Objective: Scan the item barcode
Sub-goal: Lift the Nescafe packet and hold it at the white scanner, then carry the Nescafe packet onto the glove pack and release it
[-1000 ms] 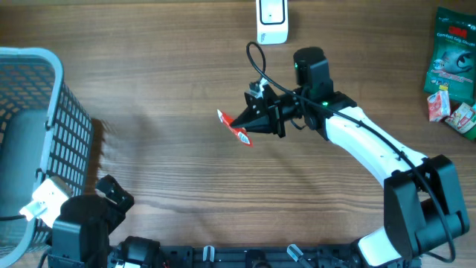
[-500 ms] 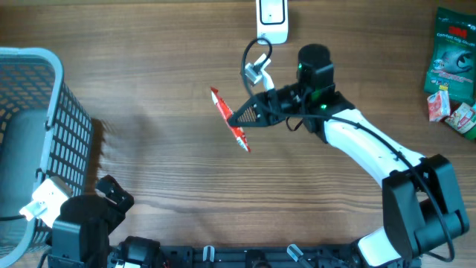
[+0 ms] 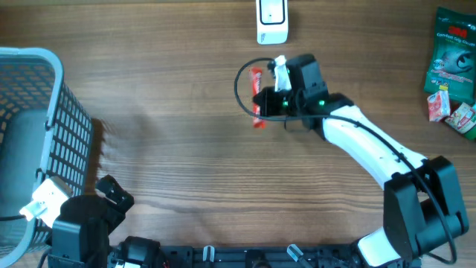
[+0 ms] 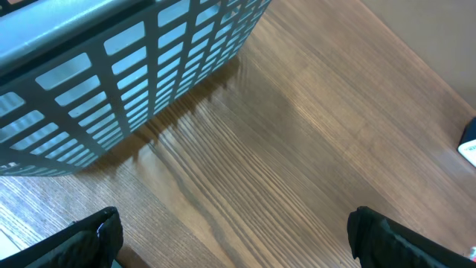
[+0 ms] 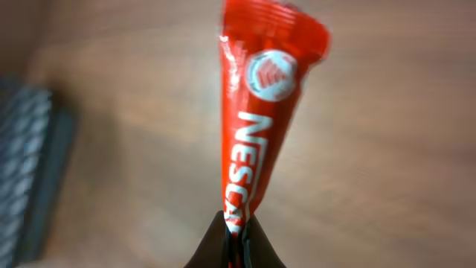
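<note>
Right claw (image 5: pixel 236 237) pinches red Nescafé sachet (image 5: pixel 262 119) by its middle above tabletop (image 3: pixel 186 164); left claw (image 4: pixel 234 242) spread wide beside basket (image 4: pixel 111 74).

Counting: one white plastic barcode scanner (image 3: pixel 272 21); one red foil stick sachet (image 3: pixel 257 97) hanging near it; one grey plastic lattice basket (image 3: pixel 30 112) standing far to its left; one green printed pouch (image 3: pixel 452 48) and two small red-and-white sachets (image 3: pixel 439 104) lying far to its right.

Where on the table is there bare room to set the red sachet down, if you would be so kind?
Bare wood spans from the basket to the right tool holding the sachet, and the near middle beside the left arm. Also free: between scanner and packets. Crowded: far right corner, left edge.
</note>
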